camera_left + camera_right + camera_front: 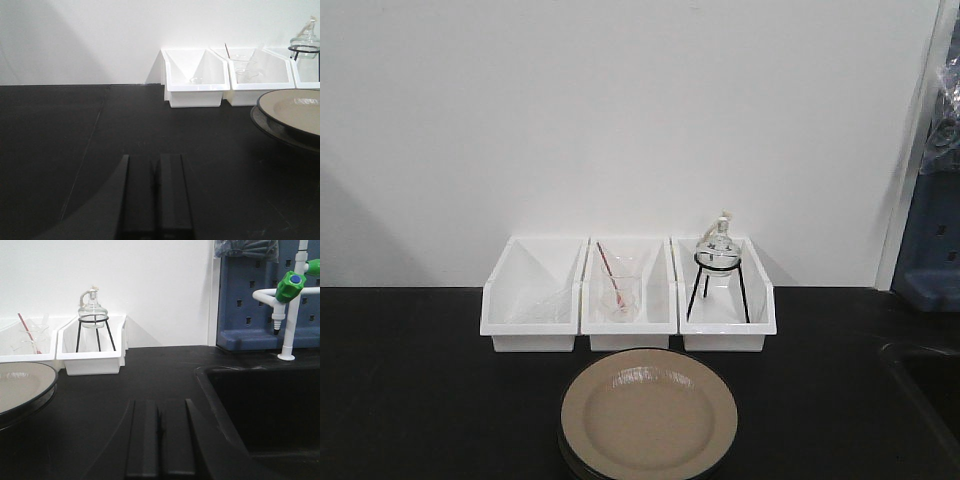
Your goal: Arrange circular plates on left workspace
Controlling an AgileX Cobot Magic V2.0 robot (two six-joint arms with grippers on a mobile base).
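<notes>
Clearly stacked: two plates [648,415] just in front of the middle bin [628,296], on the desk [420,380]. Left bin [534,295] seemingly holding faint clear glassware, middle a beaker with a red rod, right bin [724,295] a spirit lamp on a stand.

Left gripper [156,200] pressed together, left of the plates; best spread before nearing the rim.

Right gripper [159,437] also closed, right of the plates, holding nothing.

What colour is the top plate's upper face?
Glossy beige-tan top plate with a dark rim edge, clearest in the exterior front-facing view.
</notes>
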